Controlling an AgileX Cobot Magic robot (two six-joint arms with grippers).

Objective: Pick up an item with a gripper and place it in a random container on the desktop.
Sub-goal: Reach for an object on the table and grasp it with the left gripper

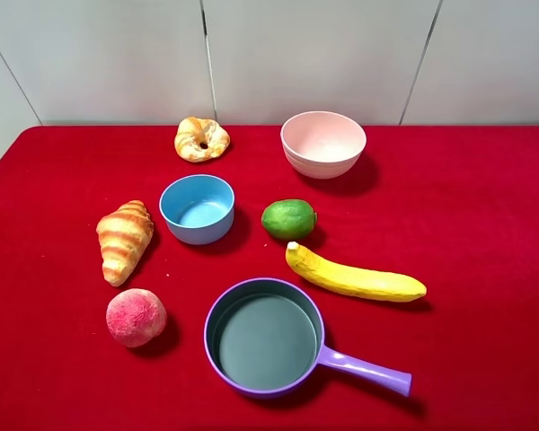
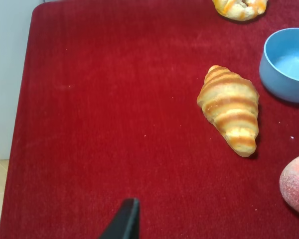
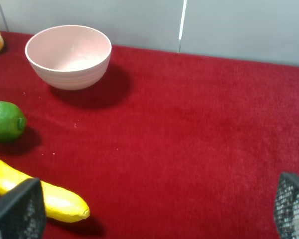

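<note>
**Exterior high:** mounted above the near edge, tilted down over the whole desk (image 1: pixel 485 224), facing the wall (image 1: pixel 296 54).

**Left wrist:** close, looking steeply down on the desk's left part. It shares the croissant (image 1: pixel 124 241) and blue bowl (image 1: pixel 197 208) with the high view.

**Right wrist:** low and close, looking across the right part toward the wall, with the right fingers (image 3: pixel 20 211) in the corners. It shares the pink bowl (image 1: pixel 323 144), lime (image 1: pixel 288 219) and banana (image 1: pixel 355 277).

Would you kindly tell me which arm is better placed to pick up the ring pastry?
Left: the ring pastry lies left of the middle in the high view, and the left wrist camera looks toward it.
</note>
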